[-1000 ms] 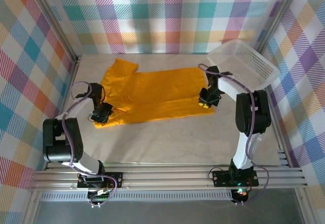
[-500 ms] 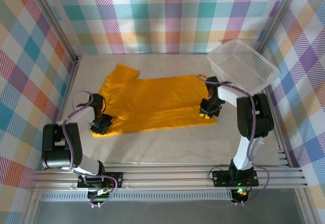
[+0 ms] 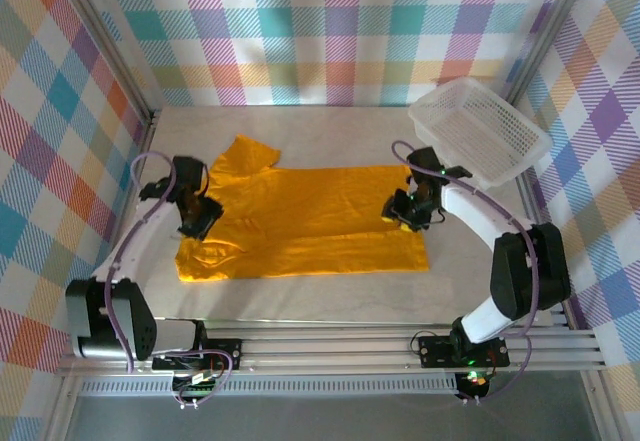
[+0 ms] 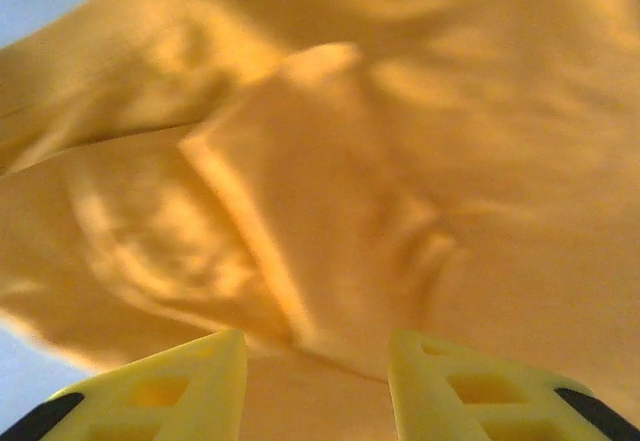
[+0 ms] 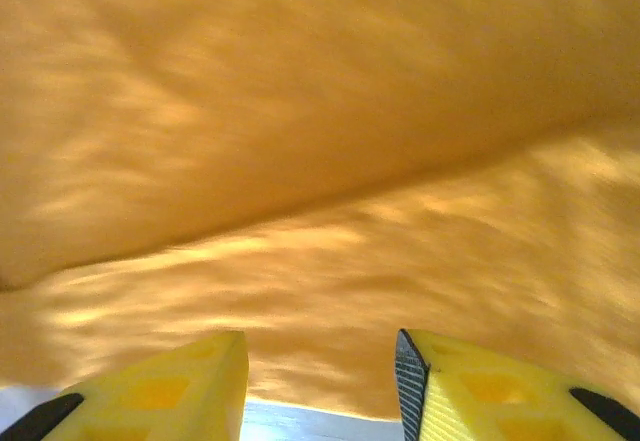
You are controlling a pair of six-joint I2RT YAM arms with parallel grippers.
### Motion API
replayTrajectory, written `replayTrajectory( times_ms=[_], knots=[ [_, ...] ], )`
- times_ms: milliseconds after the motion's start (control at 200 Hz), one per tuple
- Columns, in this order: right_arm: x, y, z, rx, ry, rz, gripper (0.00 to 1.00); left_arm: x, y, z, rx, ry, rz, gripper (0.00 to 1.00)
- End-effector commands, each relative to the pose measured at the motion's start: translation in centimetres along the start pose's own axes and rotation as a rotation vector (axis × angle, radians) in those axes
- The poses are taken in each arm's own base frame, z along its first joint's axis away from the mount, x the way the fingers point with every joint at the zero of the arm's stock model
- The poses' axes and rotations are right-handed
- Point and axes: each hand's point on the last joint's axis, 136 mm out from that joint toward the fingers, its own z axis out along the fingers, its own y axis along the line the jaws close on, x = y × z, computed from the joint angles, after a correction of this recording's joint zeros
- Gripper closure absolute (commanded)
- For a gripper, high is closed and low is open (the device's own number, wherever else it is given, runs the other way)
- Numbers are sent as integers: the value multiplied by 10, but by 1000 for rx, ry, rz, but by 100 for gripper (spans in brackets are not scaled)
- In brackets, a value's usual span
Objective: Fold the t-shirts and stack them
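One orange-yellow t-shirt point(image 3: 305, 221) lies spread flat across the middle of the table, with one sleeve point(image 3: 247, 151) pointing to the far left. My left gripper point(image 3: 200, 221) hovers over the shirt's left end, jaws open; the left wrist view shows wrinkled orange cloth point(image 4: 330, 181) beyond the yellow fingertips point(image 4: 200, 366), nothing pinched. My right gripper point(image 3: 402, 213) hangs over the shirt's right end, also open. In the right wrist view the cloth point(image 5: 320, 161) spreads ahead of the gripper point(image 5: 320, 351), and a strip of table shows at its near edge.
A white mesh basket point(image 3: 480, 131) stands tilted at the far right corner, close behind the right arm. Bare pale tabletop point(image 3: 330, 301) runs between the shirt's near edge and the arm bases. Checked walls enclose the table.
The shirt's near edge has been drawn toward the arm bases and now lies flat. Both grippers have let go of that edge and moved back over the cloth.
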Motion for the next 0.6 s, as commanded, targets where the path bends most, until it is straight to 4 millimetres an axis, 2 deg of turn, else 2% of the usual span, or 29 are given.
replayTrajectory(
  times_ms=[0,95,215,595],
  knots=[
    [-13,65,-10,-279,-3,-164,56,19,-29,27,-39,85,160,59],
    [-22,90,-18,-372,-14,-210,56,28,-52,45,-93,106,306,61],
    [-30,99,-25,-387,-42,-216,56,33,-61,67,-156,122,413,63],
    [-19,90,-25,-384,-33,-190,56,47,-64,103,-234,130,534,73]
  ],
)
